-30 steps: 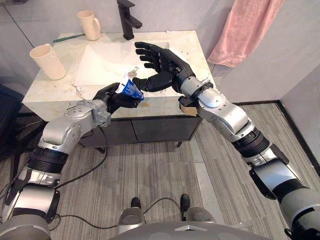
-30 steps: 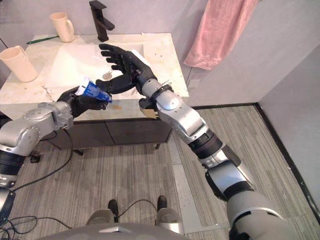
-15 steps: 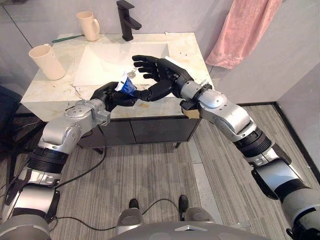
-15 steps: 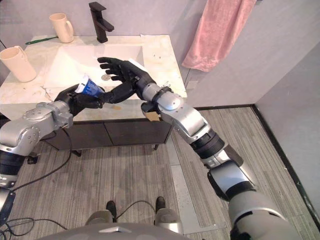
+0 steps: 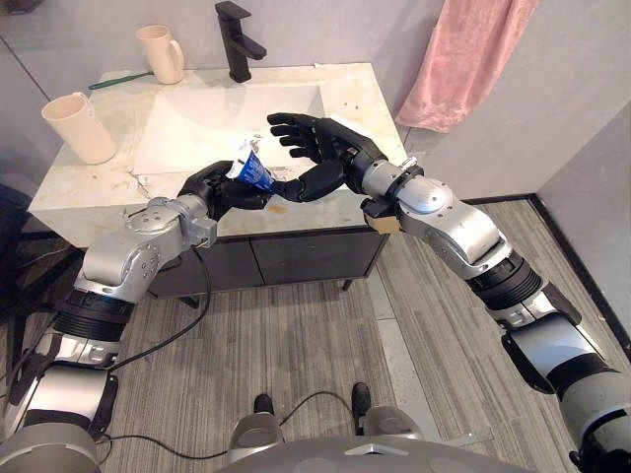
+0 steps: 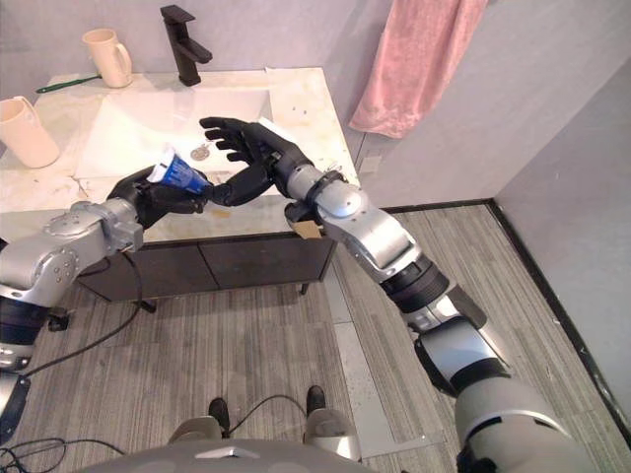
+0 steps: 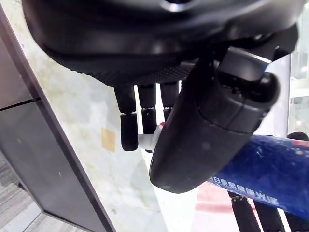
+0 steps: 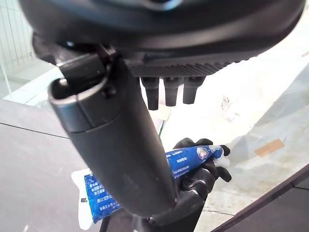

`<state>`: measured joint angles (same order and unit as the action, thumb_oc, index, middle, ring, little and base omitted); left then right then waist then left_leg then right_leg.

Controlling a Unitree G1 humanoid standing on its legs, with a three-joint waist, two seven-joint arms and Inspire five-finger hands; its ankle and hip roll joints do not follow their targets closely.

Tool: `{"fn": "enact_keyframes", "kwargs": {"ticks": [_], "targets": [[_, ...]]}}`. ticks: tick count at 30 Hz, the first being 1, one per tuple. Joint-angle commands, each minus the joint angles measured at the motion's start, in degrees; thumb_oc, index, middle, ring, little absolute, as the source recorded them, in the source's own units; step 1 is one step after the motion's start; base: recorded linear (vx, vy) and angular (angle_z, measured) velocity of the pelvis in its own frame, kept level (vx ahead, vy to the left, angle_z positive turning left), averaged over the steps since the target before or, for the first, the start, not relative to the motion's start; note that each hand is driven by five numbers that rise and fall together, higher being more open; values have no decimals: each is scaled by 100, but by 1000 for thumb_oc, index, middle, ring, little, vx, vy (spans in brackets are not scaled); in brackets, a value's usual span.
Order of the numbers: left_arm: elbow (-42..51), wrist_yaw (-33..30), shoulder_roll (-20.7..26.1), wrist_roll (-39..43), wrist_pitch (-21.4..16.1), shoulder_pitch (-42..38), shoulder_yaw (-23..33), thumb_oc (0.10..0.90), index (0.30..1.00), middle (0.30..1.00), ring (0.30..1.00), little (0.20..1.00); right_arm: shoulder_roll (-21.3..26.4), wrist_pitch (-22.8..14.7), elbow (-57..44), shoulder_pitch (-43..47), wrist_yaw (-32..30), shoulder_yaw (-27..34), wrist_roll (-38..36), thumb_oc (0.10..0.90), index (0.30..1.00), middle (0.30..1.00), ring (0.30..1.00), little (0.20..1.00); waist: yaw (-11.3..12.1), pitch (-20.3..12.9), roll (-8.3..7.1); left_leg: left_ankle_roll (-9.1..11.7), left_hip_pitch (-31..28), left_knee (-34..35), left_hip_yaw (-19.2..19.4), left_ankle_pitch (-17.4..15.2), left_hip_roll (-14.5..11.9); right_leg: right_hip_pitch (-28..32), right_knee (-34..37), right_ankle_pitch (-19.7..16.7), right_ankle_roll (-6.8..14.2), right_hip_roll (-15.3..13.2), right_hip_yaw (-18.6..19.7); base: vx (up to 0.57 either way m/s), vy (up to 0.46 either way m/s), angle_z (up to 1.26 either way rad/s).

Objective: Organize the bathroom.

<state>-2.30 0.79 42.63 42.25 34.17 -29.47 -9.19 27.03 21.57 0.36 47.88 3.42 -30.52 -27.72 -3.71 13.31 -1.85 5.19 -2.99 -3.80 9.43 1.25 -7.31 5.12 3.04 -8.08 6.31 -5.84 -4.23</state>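
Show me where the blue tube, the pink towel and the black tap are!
blue tube (image 5: 254,175): left eye view, on its blue middle, above the left robot hand (image 5: 219,191).
pink towel (image 5: 468,59): left eye view, on the hanging cloth's middle.
black tap (image 5: 239,47): left eye view, on its upright post.

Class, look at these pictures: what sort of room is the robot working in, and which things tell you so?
Most likely a bathroom: a pale marble vanity top with a white basin and black tap, and a pink towel hanging on the wall.
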Motion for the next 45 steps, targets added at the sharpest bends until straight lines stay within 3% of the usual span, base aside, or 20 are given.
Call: {"fn": "enact_keyframes", "kwargs": {"ticks": [1,42,43,44,45], "targets": [[-56,97,64,-75,-745,-933,367,400,300,300,300,300,-235,-679,-373,341,-39,401,-242,800,900,900,900,900,122,-606,225,6,-224,-311,154,-496,-510,-336,-777,1174,436,-406,306,0,0,0],[-540,173,-145,-73,-843,-1110,44,400,300,300,300,300,-814,-671,-316,387,-100,41,-828,800,900,900,900,900,163,-537,247,-7,-219,-351,93,-429,-515,-287,-822,1170,368,-382,263,0,0,0],[-547,166,-139,-65,-858,-1109,37,400,300,300,300,300,-819,-677,-305,380,-103,36,-791,595,592,592,592,592,163,-534,251,-4,-218,-354,98,-430,-519,-286,-827,1172,369,-387,258,0,0,0],[-547,166,-139,-65,-858,-1109,37,400,300,300,300,300,-819,-677,-305,380,-103,36,-791,595,592,592,592,592,163,-534,251,-4,-218,-354,98,-430,-519,-286,-827,1172,369,-387,258,0,0,0],[-544,136,-133,-53,-845,-1135,36,400,300,300,300,300,-826,-682,-307,386,-112,37,-775,425,338,338,338,338,162,-530,254,-6,-222,-345,96,-427,-514,-284,-823,1170,371,-386,258,0,0,0]]}}
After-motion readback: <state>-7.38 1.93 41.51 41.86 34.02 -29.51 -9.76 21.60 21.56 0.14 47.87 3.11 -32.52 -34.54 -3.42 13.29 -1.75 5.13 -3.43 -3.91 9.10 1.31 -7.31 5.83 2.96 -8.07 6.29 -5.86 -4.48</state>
